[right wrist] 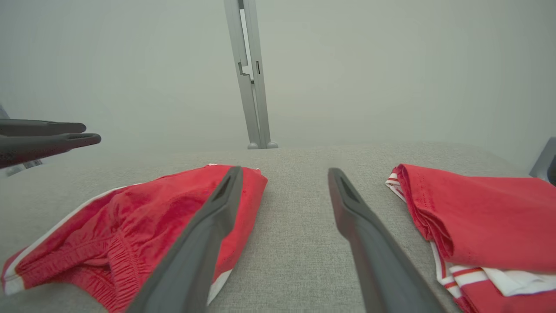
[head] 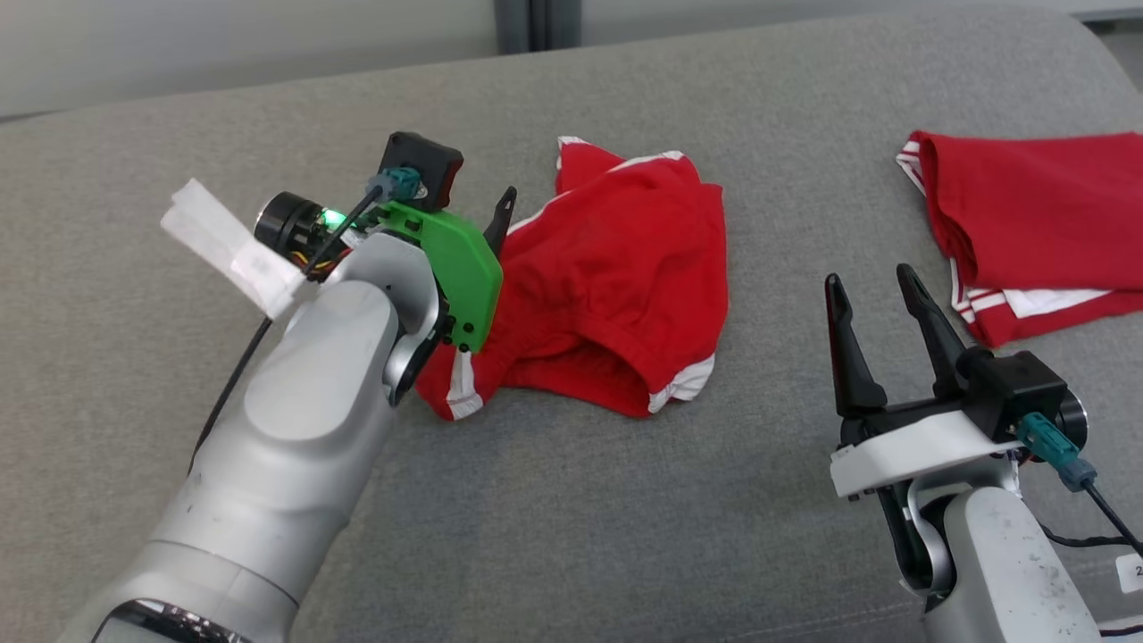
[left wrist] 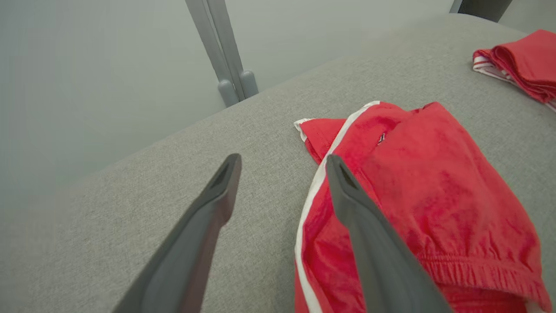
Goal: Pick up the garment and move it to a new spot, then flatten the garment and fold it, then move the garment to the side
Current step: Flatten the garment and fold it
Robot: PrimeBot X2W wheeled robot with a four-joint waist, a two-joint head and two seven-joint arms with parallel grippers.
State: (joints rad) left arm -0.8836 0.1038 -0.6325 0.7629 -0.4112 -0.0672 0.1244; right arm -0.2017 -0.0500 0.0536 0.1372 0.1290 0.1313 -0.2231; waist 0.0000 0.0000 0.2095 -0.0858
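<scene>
Head view: found the shorts (head: pixel 607 286) crumpled on the couch (head: pixel 571 536), left gripper (left wrist: pixel 281 163) gaping empty astride their white-striped edge, right gripper (head: pixel 871 286) gaping empty well apart; risked pinching one layer only, dragging them bunched.

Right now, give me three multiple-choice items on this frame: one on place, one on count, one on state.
1. Where is the left end effector?
A. at the left edge of the crumpled shorts
B. parked at the lower left
C. up by the far post

2. How many red garments lie on the grey cushion?
A. one
B. two
C. three

3. The right end effector is:
A. shut on cloth
B. open and empty
C. shut and empty

Key:
1 A: its fingers frame the striped edge of the shorts.
2 B: the shorts, plus a folded garment at the right.
3 B: its fingers stand apart over bare cushion.
</scene>
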